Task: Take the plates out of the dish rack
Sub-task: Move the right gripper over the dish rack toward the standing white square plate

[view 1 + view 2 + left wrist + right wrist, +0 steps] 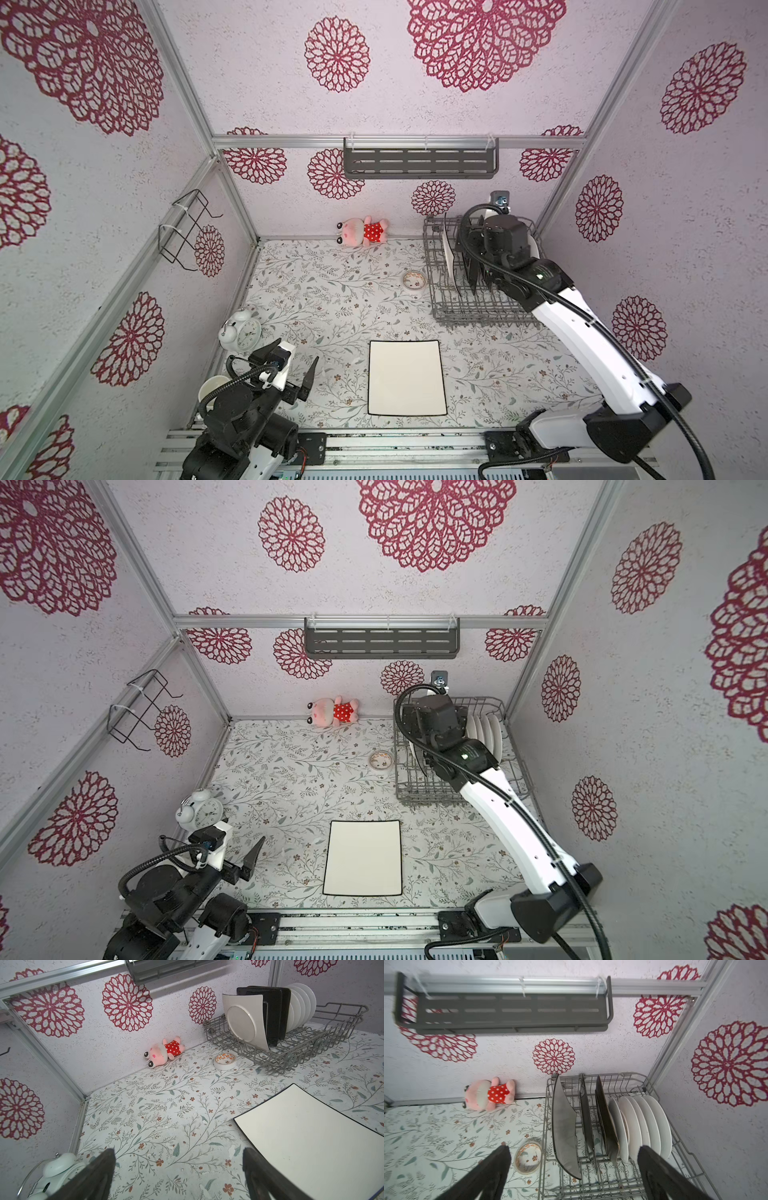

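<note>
Far right, the dish rack holds the plates upright, edges running near-to-far, just below the right gripper, jaws wide and empty; the left gripper, also open, sits well apart.

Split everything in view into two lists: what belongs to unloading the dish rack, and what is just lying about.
Belongs to the job: dish rack; white square plate, black square plates and round white plates standing in it; dark-rimmed white plate flat on the table.

Lying about: plush toy; roll of tape; alarm clock; white mug; slotted wall shelf; wire wall holder.
</note>
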Robot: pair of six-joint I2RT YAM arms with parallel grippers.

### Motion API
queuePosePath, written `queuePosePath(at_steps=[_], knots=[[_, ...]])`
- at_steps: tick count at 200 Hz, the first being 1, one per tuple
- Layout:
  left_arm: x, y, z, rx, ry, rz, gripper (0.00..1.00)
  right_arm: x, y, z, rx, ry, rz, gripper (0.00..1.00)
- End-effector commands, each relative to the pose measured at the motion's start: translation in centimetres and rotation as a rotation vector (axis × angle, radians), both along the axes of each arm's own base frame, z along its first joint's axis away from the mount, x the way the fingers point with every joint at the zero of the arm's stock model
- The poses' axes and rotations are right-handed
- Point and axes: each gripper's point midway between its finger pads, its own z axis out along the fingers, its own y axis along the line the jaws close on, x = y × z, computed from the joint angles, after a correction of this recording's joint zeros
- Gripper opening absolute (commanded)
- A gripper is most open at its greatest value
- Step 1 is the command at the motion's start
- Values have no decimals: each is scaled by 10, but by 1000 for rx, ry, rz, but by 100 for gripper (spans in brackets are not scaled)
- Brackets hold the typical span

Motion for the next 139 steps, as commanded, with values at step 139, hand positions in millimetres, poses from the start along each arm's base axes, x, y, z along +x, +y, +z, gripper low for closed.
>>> queuePosePath(at_steps=[139], knots=[[2, 0, 6, 6, -44, -2, 97, 49, 46, -138, -4, 156, 166, 99]])
